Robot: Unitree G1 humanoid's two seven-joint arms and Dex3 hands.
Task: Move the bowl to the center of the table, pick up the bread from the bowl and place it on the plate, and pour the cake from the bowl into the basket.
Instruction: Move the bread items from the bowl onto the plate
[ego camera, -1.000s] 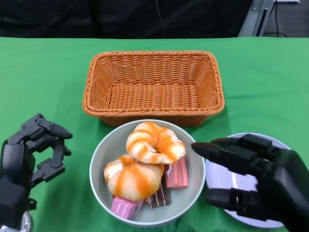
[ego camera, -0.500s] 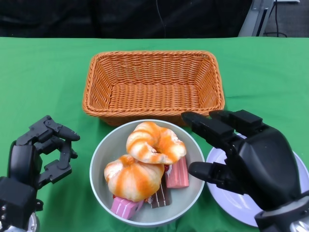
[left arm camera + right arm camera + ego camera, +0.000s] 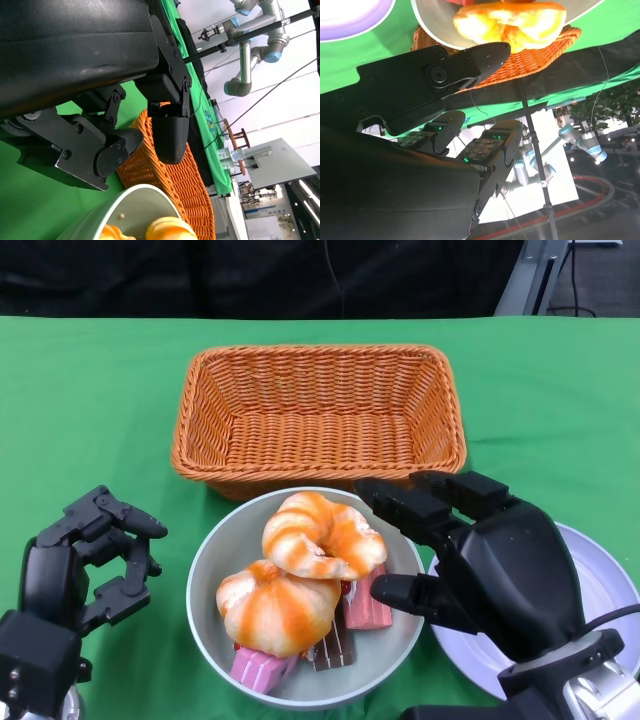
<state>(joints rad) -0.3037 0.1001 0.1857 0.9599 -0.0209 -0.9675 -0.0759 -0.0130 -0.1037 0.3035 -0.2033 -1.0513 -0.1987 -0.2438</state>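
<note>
Head View: Hands Flank the Loaded Bowl

Head view places the left hand (image 3: pixel 85 560) at the lower left, over bare green table (image 3: pixel 90 410); its fingers are curled nearly shut, holding nothing. The right hand (image 3: pixel 480 565) sits at the lower right, fingers spread apart and empty, reaching over the right rim of the bowl (image 3: pixel 205 570) and covering part of the plate (image 3: pixel 600 580). Whether its fingers touch the bowl or the bread cannot be told.

The bowl stands just in front of the basket (image 3: pixel 318 415), between the two hands. It contains two pieces of bread (image 3: pixel 322 535), orange and white, one leaning on the other, lying on top of pink and brown cake (image 3: pixel 365 602) pieces. The plate lies just right of the bowl. The basket stands farther back, with nothing visible inside it
</note>
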